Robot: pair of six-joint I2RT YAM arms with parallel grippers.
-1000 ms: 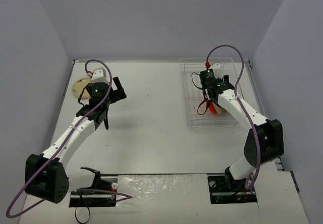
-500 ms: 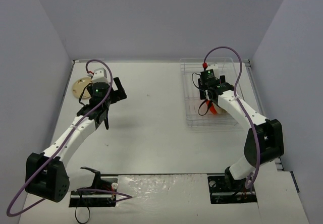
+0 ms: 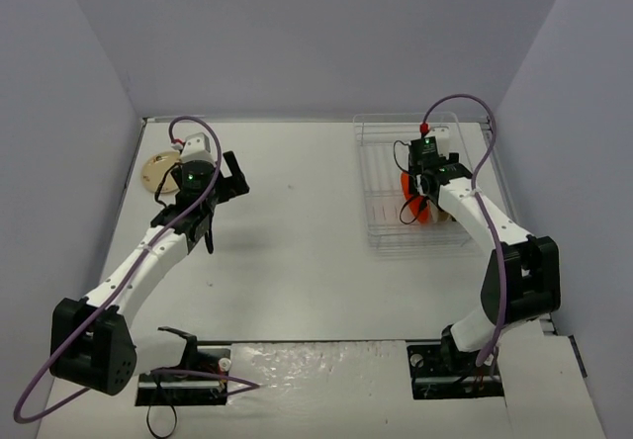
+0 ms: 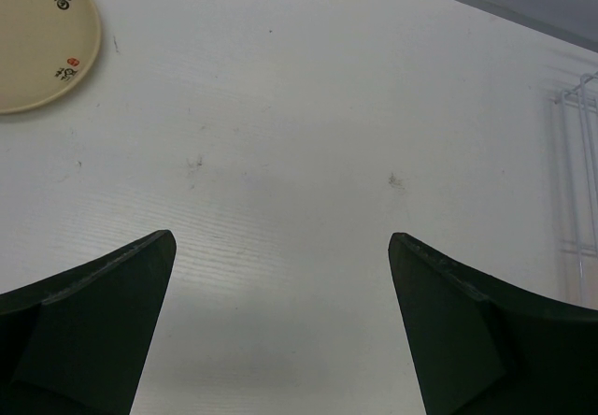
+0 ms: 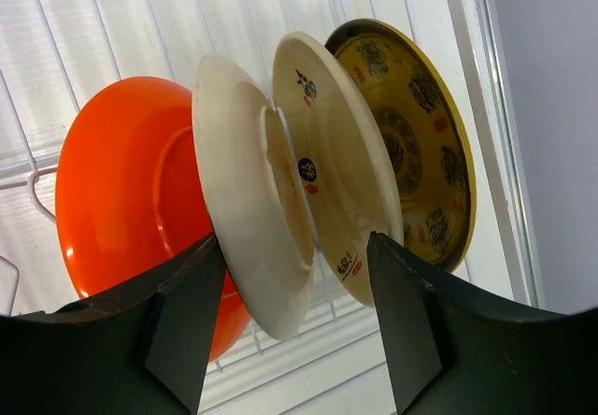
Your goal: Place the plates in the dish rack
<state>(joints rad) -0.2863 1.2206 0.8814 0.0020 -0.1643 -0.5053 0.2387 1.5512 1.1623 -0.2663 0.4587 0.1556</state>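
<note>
Upright on their edges, four plates stand side by side in the dish rack (image 3: 381,177) at the table's (image 3: 297,231) far right: an orange plate (image 5: 121,181), a plain cream plate (image 5: 238,219), a cream plate with dark marks (image 5: 346,163), and a yellow plate with a dark pattern (image 5: 416,153). The right gripper (image 5: 294,242) hangs just over them, its fingers spread to either side of the two cream plates, clamping nothing. A fifth, tan plate (image 4: 42,36) lies flat near the far left corner. The left gripper (image 4: 280,237) hovers beside it over bare table, fingers wide apart and empty.
</note>
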